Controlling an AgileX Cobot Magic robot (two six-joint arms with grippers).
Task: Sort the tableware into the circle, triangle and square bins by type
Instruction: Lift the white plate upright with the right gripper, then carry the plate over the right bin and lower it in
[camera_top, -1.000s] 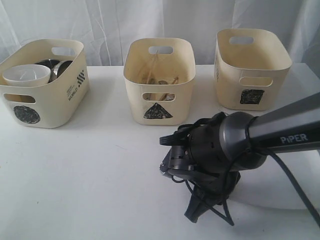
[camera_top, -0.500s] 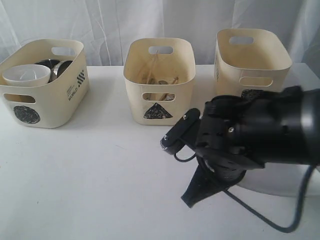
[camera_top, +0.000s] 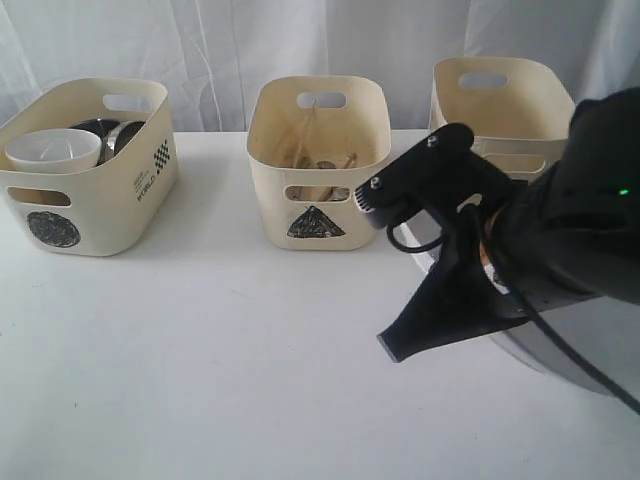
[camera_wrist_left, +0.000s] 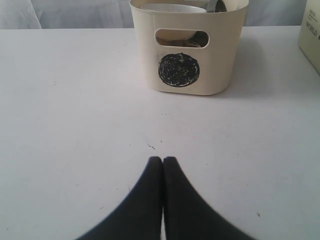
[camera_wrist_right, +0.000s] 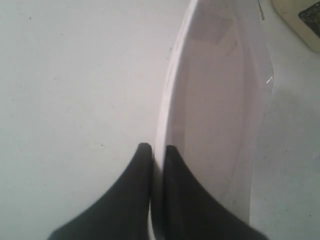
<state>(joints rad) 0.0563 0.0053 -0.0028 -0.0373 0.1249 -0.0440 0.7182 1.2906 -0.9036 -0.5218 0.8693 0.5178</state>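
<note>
My right gripper (camera_wrist_right: 158, 147) is shut on the rim of the large white round plate (camera_wrist_right: 210, 100), which is held tilted on edge above the table. In the exterior view the plate (camera_top: 590, 335) shows behind my right arm, in front of the square bin (camera_top: 505, 100). The circle bin (camera_top: 90, 200) holds the white bowl (camera_top: 52, 150) and steel pieces (camera_top: 112, 135). Chopsticks and cutlery (camera_top: 320, 160) lie in the triangle bin (camera_top: 318, 215). My left gripper (camera_wrist_left: 162, 159) is shut and empty, low over the table, facing the circle bin (camera_wrist_left: 190, 55).
The three cream bins stand in a row along the back of the white table (camera_top: 200, 350), before a white curtain. My right arm's black body (camera_top: 560, 230) covers much of the right side. Another bin's corner (camera_wrist_left: 311, 35) shows in the left wrist view.
My right arm has risen almost straight up, lifting the plate off the table and tilting it on edge. The bins have not moved.
</note>
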